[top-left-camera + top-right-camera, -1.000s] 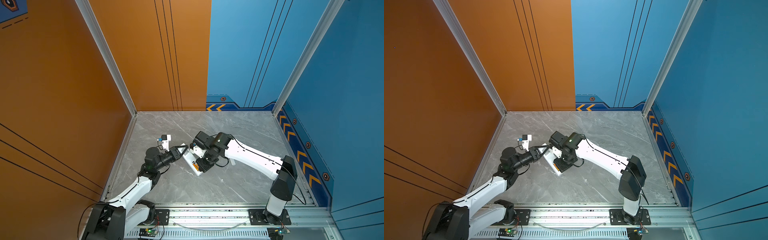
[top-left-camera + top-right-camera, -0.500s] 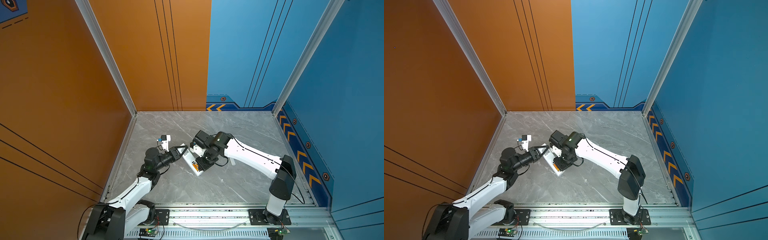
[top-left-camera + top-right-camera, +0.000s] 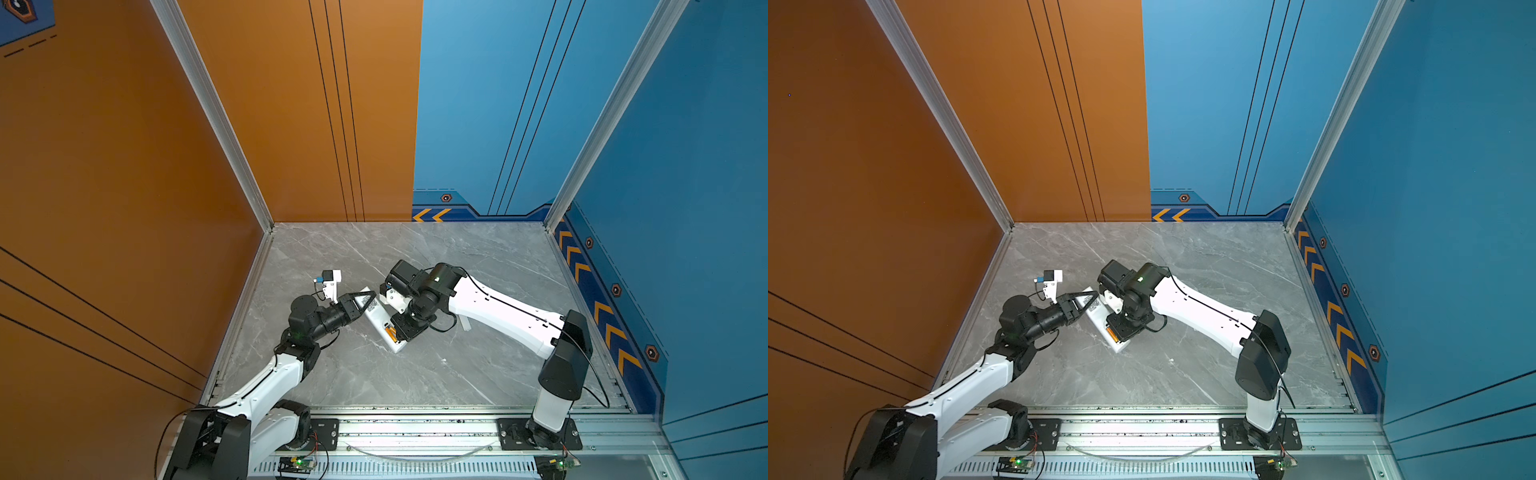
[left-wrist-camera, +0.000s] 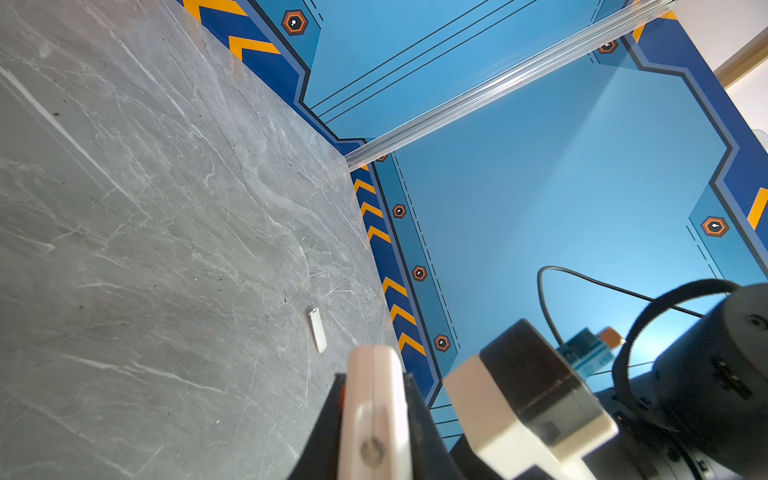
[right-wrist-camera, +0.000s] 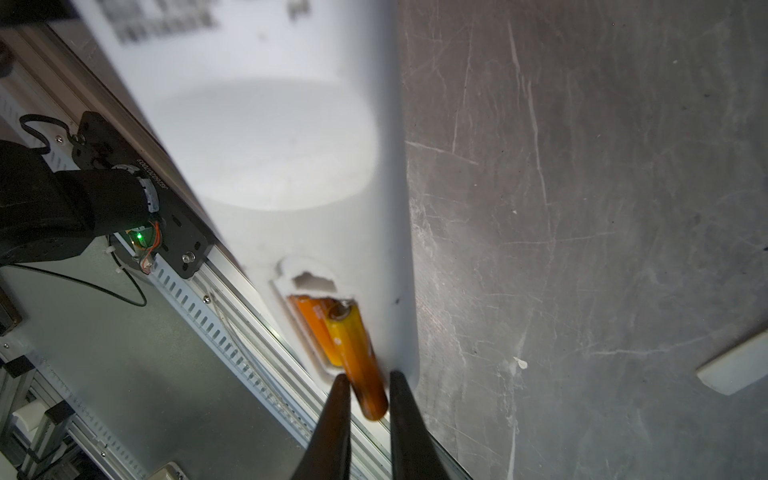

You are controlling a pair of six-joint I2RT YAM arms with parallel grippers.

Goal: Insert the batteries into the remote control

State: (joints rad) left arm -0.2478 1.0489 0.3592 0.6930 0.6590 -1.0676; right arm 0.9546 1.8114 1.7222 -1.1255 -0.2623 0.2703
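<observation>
My right tool point(image 5: 365, 390) has its two dark fingers point(image 5: 332, 415) either side of an orange battery point(image 5: 359, 365); whether they press it or stand just off it I cannot tell. This battery lies tilted, its pale tip pointing into the open compartment of the remote control point(image 5: 291, 166), its rear end raised between the fingers. A second battery point(image 5: 311, 324) lies lower in the same compartment, right beside it. In both top views this tool point(image 3: 405, 328) comes down from the right onto the near end of the remote control point(image 3: 380, 324), where a strip of orange shows.

My left tool point(image 4: 374, 415) is closed on the far end of the remote control point(image 4: 372, 399), gripping its thin white edge between the black fingers. In a top view the left tool point(image 3: 1088, 301) reaches in from the left.

The remote control point(image 3: 1100, 324) is held back-up and diagonal in the air over the middle of the grey marble table point(image 3: 415, 374). A small flat pale cover plate point(image 4: 318, 330) rests on the table point(image 4: 145, 249), apart to the right of the remote; its corner shows in the right wrist view point(image 5: 735, 365).
</observation>
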